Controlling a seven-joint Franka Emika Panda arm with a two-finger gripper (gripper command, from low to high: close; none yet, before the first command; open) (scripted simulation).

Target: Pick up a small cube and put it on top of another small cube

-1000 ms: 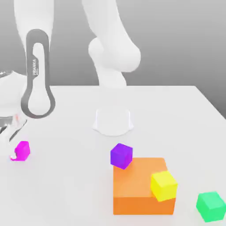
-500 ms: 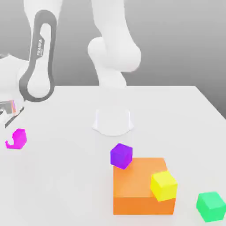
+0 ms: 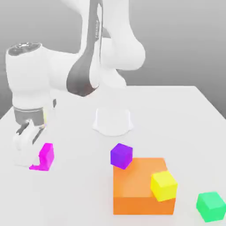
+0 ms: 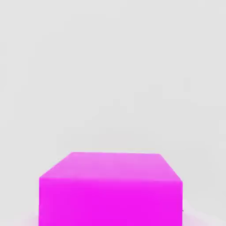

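1. Toward the exterior view's left, the white arm bends down from its base and ends in the pincer [image 3: 30,137], which hangs just above the pale surface [image 3: 176,114]
2. Its fingers are held apart by the small cube [image 3: 46,154] between them
3. This cube is bright magenta-pink with plain faces, and a pink reflection lies under it on the surface
4. From the hand view the small cube [image 4: 110,187] sits close to the camera, its top face and one side face showing, with bare surface [image 4: 110,66] beyond it
5. Near the middle of the exterior view a violet-purple cube [image 3: 121,156] stands tilted against the upper left corner of the orange block [image 3: 134,192], touching it
6. A yellow cube [image 3: 164,185] rests at the right front of the orange block, tilted and overlapping its edge
7. A green cube [image 3: 210,205] stands alone on the surface toward the exterior view's lower right, apart from the orange block
8. Behind these, the arm's round white base [image 3: 113,121] stands on the surface, well apart from the small cube
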